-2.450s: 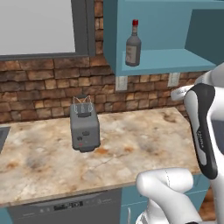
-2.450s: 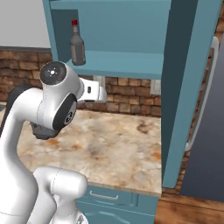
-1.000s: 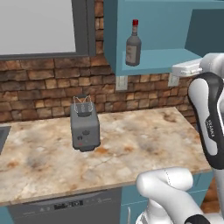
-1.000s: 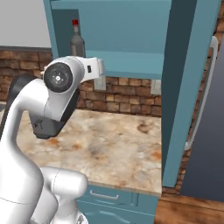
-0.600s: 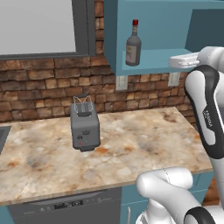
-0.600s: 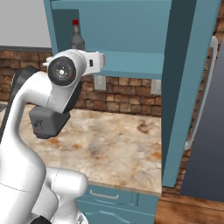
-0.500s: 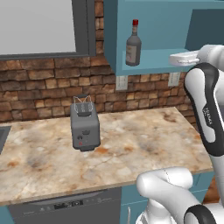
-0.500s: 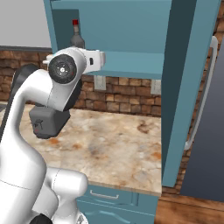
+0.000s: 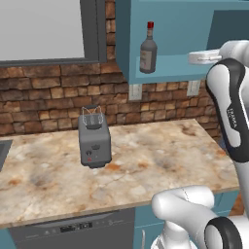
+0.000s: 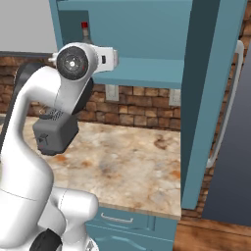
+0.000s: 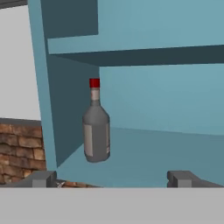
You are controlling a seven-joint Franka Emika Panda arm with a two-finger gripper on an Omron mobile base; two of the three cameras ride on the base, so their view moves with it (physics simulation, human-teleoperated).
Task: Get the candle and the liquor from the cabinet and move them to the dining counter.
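Note:
The liquor [image 11: 96, 131], a dark bottle with a red cap and a label, stands upright at the left end of the teal shelf inside the open cabinet [image 11: 157, 153]. In the left base view the liquor [image 9: 148, 48] sits left of my gripper [image 9: 193, 57], which hovers at shelf height in front of the cabinet [image 9: 170, 68]. My gripper [image 11: 111, 179] is open, its fingertips [image 11: 41, 178] wide apart with nothing between them, a stretch short of the bottle. In the right base view only the liquor's red cap [image 10: 85, 26] and neck peek over my arm. The candle and the dining counter are out of view.
The cabinet's open door [image 10: 211, 98] juts out to my right, with a dark fridge [image 10: 235, 127] beyond it. Below, a marbled counter [image 9: 160, 160] carries a grey toaster [image 9: 95, 141] over a dishwasher [image 9: 73, 228]. A brick wall [image 9: 44, 102] runs behind.
My arm has swung upward, lifting the hand from just above counter height to the level of the cabinet shelf. The bottle has not moved.

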